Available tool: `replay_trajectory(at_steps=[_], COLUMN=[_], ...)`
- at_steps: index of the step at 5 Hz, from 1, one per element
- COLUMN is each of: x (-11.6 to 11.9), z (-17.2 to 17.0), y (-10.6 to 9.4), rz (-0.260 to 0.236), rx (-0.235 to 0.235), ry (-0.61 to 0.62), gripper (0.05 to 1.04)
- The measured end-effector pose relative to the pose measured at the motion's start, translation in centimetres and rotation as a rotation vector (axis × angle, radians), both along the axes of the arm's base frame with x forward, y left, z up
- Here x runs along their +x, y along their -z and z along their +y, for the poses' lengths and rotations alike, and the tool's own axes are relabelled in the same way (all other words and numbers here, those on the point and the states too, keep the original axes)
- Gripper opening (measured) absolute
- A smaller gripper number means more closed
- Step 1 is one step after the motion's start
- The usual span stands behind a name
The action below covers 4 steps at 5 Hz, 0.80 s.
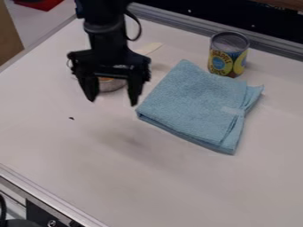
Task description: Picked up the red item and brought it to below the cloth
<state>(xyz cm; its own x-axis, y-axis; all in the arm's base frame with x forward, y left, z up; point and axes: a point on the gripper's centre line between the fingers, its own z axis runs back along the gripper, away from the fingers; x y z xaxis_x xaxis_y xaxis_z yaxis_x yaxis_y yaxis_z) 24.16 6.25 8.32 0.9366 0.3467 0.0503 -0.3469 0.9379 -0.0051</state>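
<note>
Since the gripper (112,96) hangs wide open by the metal pot (112,86), where the orange thing (106,79) is perhaps the red item, it should first centre above this, then descend slowly and close without catching the rim.

The cloth (188,103) toward three o'clock is light blue; the can (220,61) between one and two wears yellow with a blue disc. The gripper (112,100) toward ten-thirty is black, the tabletop (160,186) off-white, the object (40,4) at eleven red.
</note>
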Motion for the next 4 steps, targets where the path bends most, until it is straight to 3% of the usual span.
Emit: replay_trajectory(at_steps=[1,3,4], x=[2.6,6.3,7.6], z=[3.0,5.5,6.3], y=[-0.4,0.5,1.3], rz=[-0.002,-0.082,-0.104], rx=[0.050,0.079,0.066], ry=[-0.003,-0.040,-0.050], gripper=[0.999,0.999,0.999])
